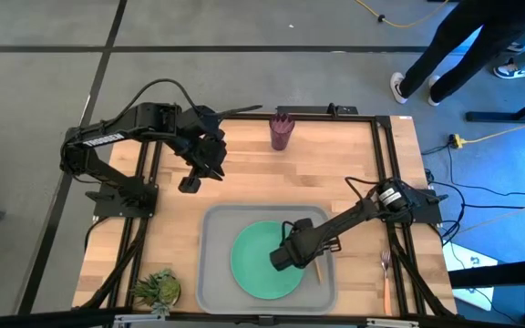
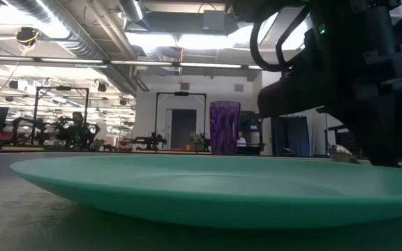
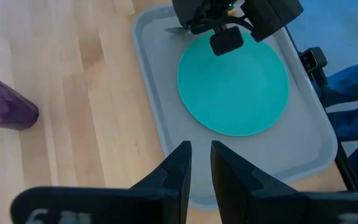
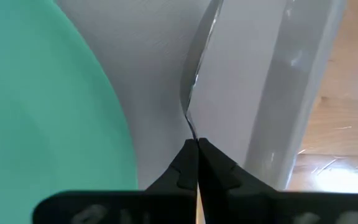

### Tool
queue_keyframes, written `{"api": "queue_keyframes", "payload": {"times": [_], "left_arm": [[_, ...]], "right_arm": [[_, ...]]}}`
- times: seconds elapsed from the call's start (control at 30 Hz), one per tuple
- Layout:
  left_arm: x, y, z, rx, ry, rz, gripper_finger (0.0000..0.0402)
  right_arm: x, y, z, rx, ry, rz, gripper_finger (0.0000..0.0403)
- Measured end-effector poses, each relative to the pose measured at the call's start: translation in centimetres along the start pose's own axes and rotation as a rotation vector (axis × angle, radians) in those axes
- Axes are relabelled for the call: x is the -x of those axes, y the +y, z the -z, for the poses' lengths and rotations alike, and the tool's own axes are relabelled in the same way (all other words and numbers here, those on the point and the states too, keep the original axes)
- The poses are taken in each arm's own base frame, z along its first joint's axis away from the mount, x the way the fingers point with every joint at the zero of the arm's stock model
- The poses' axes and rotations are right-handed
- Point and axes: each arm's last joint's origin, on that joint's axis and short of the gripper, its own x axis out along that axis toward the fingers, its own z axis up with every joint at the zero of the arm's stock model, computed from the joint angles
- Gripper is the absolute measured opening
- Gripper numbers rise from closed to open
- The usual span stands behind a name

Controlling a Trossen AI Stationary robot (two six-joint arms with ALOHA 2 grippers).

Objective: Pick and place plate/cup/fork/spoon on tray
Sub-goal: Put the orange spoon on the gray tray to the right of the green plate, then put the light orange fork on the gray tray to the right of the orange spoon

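The green plate (image 1: 264,260) lies flat on the light-grey tray (image 1: 212,273) near the table's near edge. My right gripper (image 1: 287,257) is low over the plate's right edge, shut on the spoon (image 4: 194,93), whose orange-tan handle (image 1: 317,271) sticks out over the tray floor. The fork (image 1: 386,273) lies on the table right of the tray. The purple cup (image 1: 282,132) stands upright at the far edge. My left gripper (image 1: 190,183) hovers over bare table left of the cup, empty, its fingers (image 3: 182,165) nearly together. My right gripper pinches the spoon between its two fingers at the thin metal neck (image 4: 192,134), close to where the handle begins. The fingers slant down from the table's right side and point nearly straight down, across the spoon. The spoon sits on edge over the tray floor beside the plate; whether it touches the tray, I cannot tell.
A small green plant (image 1: 158,288) stands at the table's near left corner. A person's legs (image 1: 463,41) show on the floor beyond the far right corner. Bare wood lies between the cup and the tray.
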Motion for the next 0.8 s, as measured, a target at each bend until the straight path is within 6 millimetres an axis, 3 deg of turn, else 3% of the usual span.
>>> {"api": "queue_keyframes", "payload": {"times": [0.43,0.67,0.8], "left_arm": [[0.0,0.0,0.0,0.000,0.000,0.000,0.0053],[0.0,0.0,0.0,0.000,0.000,0.000,0.0053],[0.0,0.0,0.0,-0.001,0.000,0.000,0.0053]], "right_arm": [[-0.2,0.5,0.1,-0.020,0.013,-0.039,0.0066],[-0.1,0.4,0.1,-0.021,0.011,-0.034,0.0068],[1.2,0.4,0.1,-0.021,-0.016,-0.029,0.0067]]}}
